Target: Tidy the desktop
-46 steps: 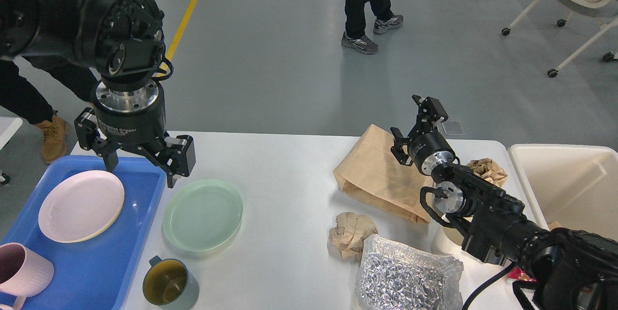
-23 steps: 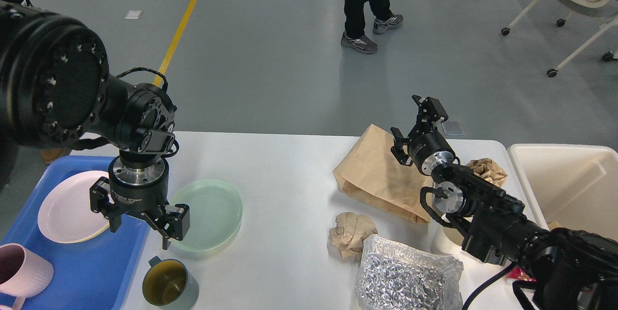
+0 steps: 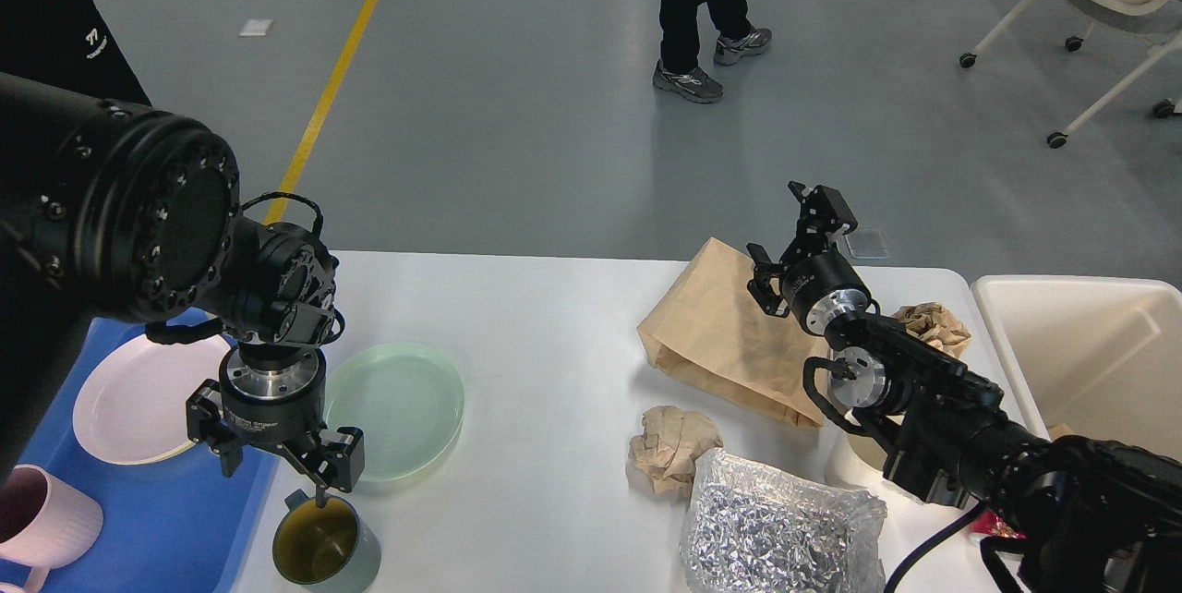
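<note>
Cut off by the frame edge: pink cup (image 3: 42, 519), foil bag (image 3: 776, 533) and cream bin (image 3: 1090, 353); hidden partly behind the right gripper (image 3: 785, 242): brown paper bag (image 3: 711, 325).

At lower left, a blue plastic tray (image 3: 175, 528) holds a pale pink round plate (image 3: 138, 399). At right, a cream-white rectangular bin (image 3: 1090, 344). In the upper frame, grey shiny floor (image 3: 517, 113) with a yellow line (image 3: 337, 76).
</note>
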You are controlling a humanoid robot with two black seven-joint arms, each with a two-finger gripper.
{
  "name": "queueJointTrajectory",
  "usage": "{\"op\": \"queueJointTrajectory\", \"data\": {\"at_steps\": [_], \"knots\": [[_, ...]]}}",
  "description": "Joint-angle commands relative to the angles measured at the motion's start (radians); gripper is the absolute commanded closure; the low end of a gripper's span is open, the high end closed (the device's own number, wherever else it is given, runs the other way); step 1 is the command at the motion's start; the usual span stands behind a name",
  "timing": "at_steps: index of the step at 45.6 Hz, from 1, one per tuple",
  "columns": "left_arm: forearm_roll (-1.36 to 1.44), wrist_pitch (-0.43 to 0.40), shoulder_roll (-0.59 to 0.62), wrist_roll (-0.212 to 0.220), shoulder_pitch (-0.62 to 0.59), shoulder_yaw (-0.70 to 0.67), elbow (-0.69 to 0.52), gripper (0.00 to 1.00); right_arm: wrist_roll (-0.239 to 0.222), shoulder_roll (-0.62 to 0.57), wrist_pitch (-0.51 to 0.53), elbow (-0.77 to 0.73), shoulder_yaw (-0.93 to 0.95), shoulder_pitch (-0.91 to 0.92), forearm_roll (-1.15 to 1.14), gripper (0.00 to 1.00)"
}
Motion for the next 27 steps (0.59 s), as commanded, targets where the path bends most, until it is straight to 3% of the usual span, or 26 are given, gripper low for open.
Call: {"op": "queueJointTrajectory", "data": {"at_steps": [1, 27], "knots": [[0.000, -0.041, 0.000, -0.003, 0.011, 0.006, 0.000, 0.05, 0.000, 0.000, 0.000, 0.000, 0.000, 0.000, 0.000, 0.00], [-0.003, -0.031, -0.001, 0.006, 0.155, 0.009, 0.100, 0.05, 0.000, 0.000, 0.000, 0.000, 0.000, 0.000, 0.000, 0.00]]}}
